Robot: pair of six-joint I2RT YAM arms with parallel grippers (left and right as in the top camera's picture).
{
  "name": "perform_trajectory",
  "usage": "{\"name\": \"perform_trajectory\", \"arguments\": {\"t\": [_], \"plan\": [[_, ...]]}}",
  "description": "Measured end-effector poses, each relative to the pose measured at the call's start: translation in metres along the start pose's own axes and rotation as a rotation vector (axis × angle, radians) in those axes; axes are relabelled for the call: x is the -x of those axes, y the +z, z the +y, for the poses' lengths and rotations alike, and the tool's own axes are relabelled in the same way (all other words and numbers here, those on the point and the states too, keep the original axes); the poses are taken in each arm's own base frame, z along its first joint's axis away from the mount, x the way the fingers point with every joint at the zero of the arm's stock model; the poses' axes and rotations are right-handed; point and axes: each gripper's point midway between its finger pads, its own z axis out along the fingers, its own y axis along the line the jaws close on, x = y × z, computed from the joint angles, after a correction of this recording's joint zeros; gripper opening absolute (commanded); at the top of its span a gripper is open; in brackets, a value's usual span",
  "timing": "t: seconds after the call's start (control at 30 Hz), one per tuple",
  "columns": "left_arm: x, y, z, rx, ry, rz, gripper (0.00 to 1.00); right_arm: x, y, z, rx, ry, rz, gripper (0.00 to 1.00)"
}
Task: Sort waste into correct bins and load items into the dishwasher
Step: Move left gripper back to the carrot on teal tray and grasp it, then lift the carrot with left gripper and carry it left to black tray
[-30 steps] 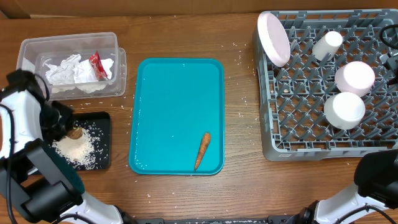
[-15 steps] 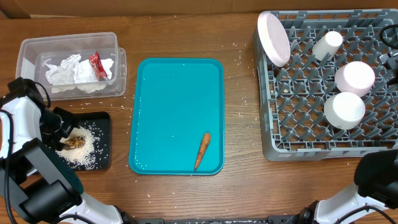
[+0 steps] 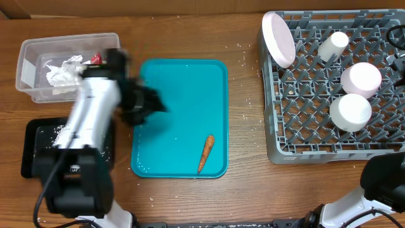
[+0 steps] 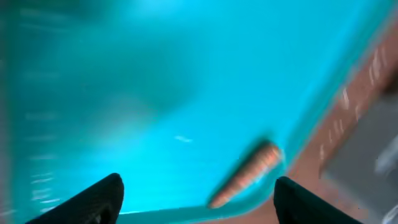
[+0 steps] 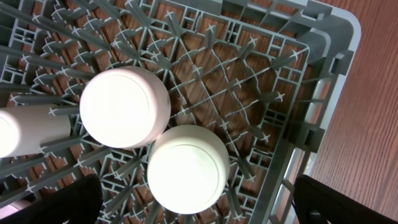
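Observation:
An orange carrot stick [image 3: 206,153] lies near the front right corner of the teal tray [image 3: 183,82]. My left gripper [image 3: 149,104] is blurred over the tray's left side. In the left wrist view it [image 4: 199,205] is open and empty, with the carrot [image 4: 245,174] just ahead. The clear tub [image 3: 28,88] holds crumpled white paper [image 3: 63,71] and a red wrapper [image 3: 96,59]. The black tray [image 3: 35,152] holds rice; my arm hides the brown lump. The grey rack [image 3: 285,136] holds a plate [image 3: 279,39], a cup [image 3: 333,45] and two bowls [image 3: 361,79]. My right gripper [image 5: 199,208] is open above the bowls.
Rice grains are scattered on the wooden table around the teal tray and near the rack [image 3: 247,101]. The left arm [image 3: 88,126] lies across the black tray and the tub's right end. The right arm's base [image 3: 386,183] stands at the front right.
My left arm has swung right, from over the black tray to over the teal tray. The brown lump was left on the rice. The right arm has not moved.

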Motion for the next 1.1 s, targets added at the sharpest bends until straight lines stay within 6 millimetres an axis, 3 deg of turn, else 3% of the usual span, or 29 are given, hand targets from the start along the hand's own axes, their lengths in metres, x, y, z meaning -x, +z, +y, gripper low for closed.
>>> {"name": "perform_trajectory", "arguments": {"t": [0.1, 0.17, 0.3, 0.43, 0.57, 0.6, 0.87, 1.0, 1.1], "plan": [[-0.024, 0.022, -0.049, 0.006, 0.195, 0.017, 0.89, 0.0, 0.0, 0.0, 0.0, 0.0, 0.0, 1.0], [-0.041, 0.034, -0.072, 0.021, 0.289, 0.03, 0.93, 0.0, 0.0, 0.0, 0.0, 0.0, 0.0, 1.0], [-0.076, 0.066, -0.094, 0.121, 0.446, 0.063, 0.96, 0.0, 0.0, 0.0, 0.0, 0.001, 0.0, 1.0], [-0.091, 0.102, -0.09, 0.255, 0.545, 0.096, 0.96, 0.0, 0.0, 0.0, 0.0, 0.0, -0.001, 1.0], [-0.097, 0.122, -0.079, 0.337, 0.588, 0.135, 0.92, 0.0, 0.0, 0.0, 0.0, 0.0, 0.0, 1.0], [-0.098, 0.125, -0.077, 0.352, 0.597, 0.141, 0.9, 0.0, 0.0, 0.0, 0.0, 0.001, 0.0, 1.0], [-0.107, 0.136, -0.053, 0.456, 0.603, 0.221, 0.48, 0.0, 0.0, 0.0, 0.0, 0.001, -0.001, 1.0], [-0.107, 0.136, -0.052, 0.461, 0.593, 0.218, 0.38, 0.0, 0.0, 0.0, 0.0, 0.0, 0.0, 1.0], [-0.107, 0.135, -0.052, 0.466, 0.582, 0.217, 0.37, 0.0, 0.0, 0.0, 0.0, 0.0, 0.0, 1.0]]}}
